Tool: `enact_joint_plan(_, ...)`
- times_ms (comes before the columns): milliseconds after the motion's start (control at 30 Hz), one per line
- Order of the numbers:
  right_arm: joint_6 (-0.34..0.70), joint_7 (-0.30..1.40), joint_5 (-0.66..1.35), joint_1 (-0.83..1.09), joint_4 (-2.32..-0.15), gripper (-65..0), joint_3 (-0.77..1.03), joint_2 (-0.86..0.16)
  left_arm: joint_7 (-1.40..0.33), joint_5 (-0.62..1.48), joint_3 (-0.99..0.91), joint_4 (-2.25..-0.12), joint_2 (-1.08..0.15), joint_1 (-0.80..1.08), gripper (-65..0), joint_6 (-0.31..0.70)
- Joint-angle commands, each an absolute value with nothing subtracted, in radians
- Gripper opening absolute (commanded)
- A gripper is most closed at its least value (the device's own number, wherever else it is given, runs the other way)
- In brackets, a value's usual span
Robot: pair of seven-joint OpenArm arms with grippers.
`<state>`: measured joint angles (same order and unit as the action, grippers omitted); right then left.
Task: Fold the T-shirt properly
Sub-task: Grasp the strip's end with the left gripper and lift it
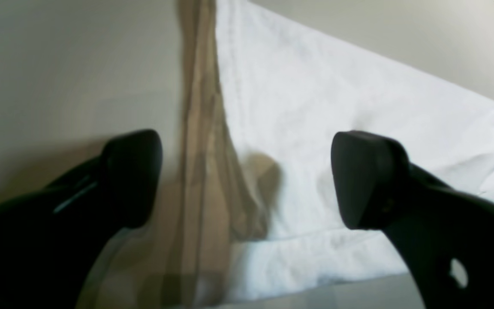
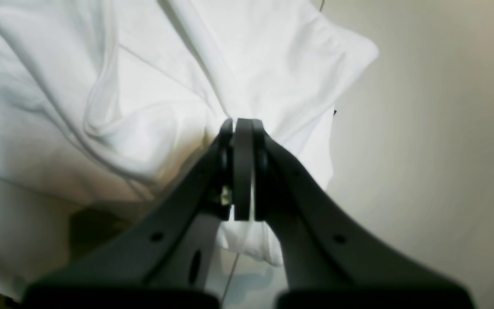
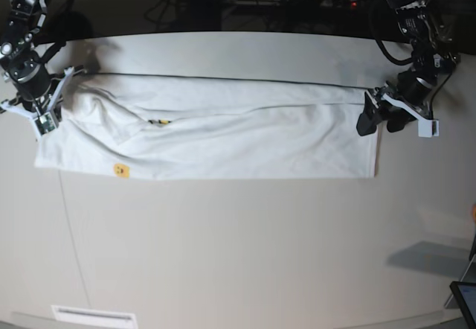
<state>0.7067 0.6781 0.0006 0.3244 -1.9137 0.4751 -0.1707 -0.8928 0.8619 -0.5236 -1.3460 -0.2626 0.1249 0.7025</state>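
The T-shirt (image 3: 223,139) lies stretched in a long white band across the far half of the desk (image 3: 238,247), already doubled lengthwise, and each arm sits at one end of it. At one end the right claw (image 2: 242,128) is clenched tight on a bunched pinch of the shirt's cloth, with folds radiating away from the pinch, so that end is crumpled, not flat. At the other end the left claw (image 1: 247,180) stands spread wide and grips nothing, its tips straddling the shirt's hemmed corner, one over the fabric and one over bare desk beside it. Here's the worry: if that open claw closes where it hangs, it may catch only the top layer, or miss the edge, and the fold would come apart when lifted. And if the right claw pulls while the other end is free, the whole shirt could slide along the desk and skew. The bunching near the clenched claw could also get pressed into the next fold as a lasting wrinkle.
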Motion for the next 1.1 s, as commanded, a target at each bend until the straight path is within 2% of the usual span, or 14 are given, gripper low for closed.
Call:
enact_joint_plan(0, 0.698, 0.657, 0.013, 0.321, -1.928, -64.0, 0.479, -0.183, -0.928, 0.842, -0.521, -1.348, -0.263, 0.127, -5.5, 0.698)
enact_joint_plan(200, 0.698, 0.659, 0.013, 0.321, -1.928, -64.0, 0.479, -0.183, -0.928, 0.845, -0.449, -1.348, -0.26, 0.125, -5.5, 0.698)
enact_joint_plan(433, 0.698, 0.661, 0.013, 0.323, -1.928, -64.0, 0.479, -0.183, -0.928, 0.842, -0.461, -1.348, -0.251, 0.122, -6.4, 0.698)
enact_joint_plan(500, 0.698, 0.661, 0.013, 0.323, -1.928, -64.0, 0.479, -0.183, -0.928, 0.842, -0.461, -1.348, -0.251, 0.122, -12.4, 0.698)
enact_joint_plan(733, 0.698, 0.661, 0.013, 0.32, -1.905, -64.0, 0.479, -0.183, -0.928, 0.837, -0.461, -1.348, -0.254, 0.12, -53.4, 0.698)
enact_joint_plan(800, 0.698, 0.659, 0.013, 0.32, -1.9, -64.0, 0.479, -0.183, -0.926, 0.835, -0.456, -1.349, -0.254, 0.12, -62.3, 0.698)
enact_joint_plan(867, 0.698, 0.659, 0.013, 0.32, -1.9, -64.0, 0.479, -0.183, -0.924, 0.835, -0.452, -1.359, -0.255, 0.119, -65.0, 0.698)
enact_joint_plan(1067, 0.698, 0.656, 0.015, 0.32, -1.9, -64.0, 0.478, -0.183, -0.924, 0.765, -0.45, -1.469, -0.249, 0.127, -65.0, 0.698)
